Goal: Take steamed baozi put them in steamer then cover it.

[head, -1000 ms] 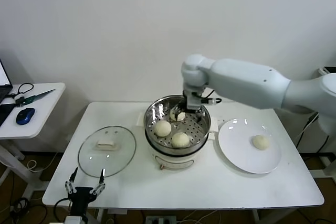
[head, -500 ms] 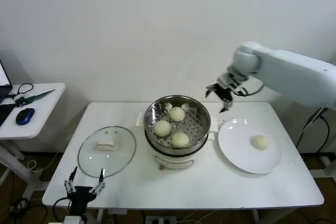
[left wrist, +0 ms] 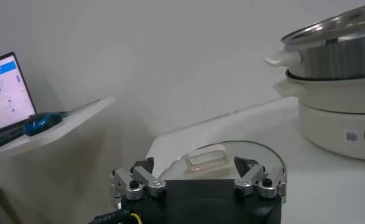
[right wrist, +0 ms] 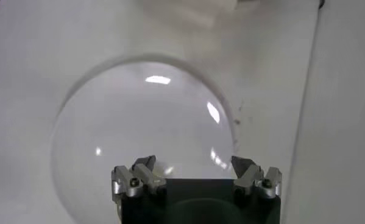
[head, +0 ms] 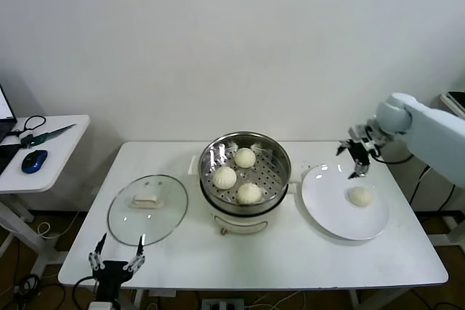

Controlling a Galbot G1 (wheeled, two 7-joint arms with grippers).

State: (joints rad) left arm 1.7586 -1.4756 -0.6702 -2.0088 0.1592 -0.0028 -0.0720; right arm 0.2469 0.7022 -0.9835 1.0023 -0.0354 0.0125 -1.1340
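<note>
Head view, near edge first?
— Left gripper (head: 116, 260) parked at 7 o'clock, jaws apart, by the cover (head: 147, 208) on the worktop (head: 276, 259).

And farther?
— Three steamed baozi (head: 248, 193) in the steamer (head: 245, 179), one on the plate (head: 344, 202); right gripper (head: 357, 156), empty and spread, has swung from the steamer to 2 o'clock.

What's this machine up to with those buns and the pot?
It is moving baozi from a white plate into the steamer. Three already sit inside it; the last baozi waits on the plate. The right gripper, open and empty, hovers above the plate's far edge. The left gripper waits open at the table's near edge, by the cover.
</note>
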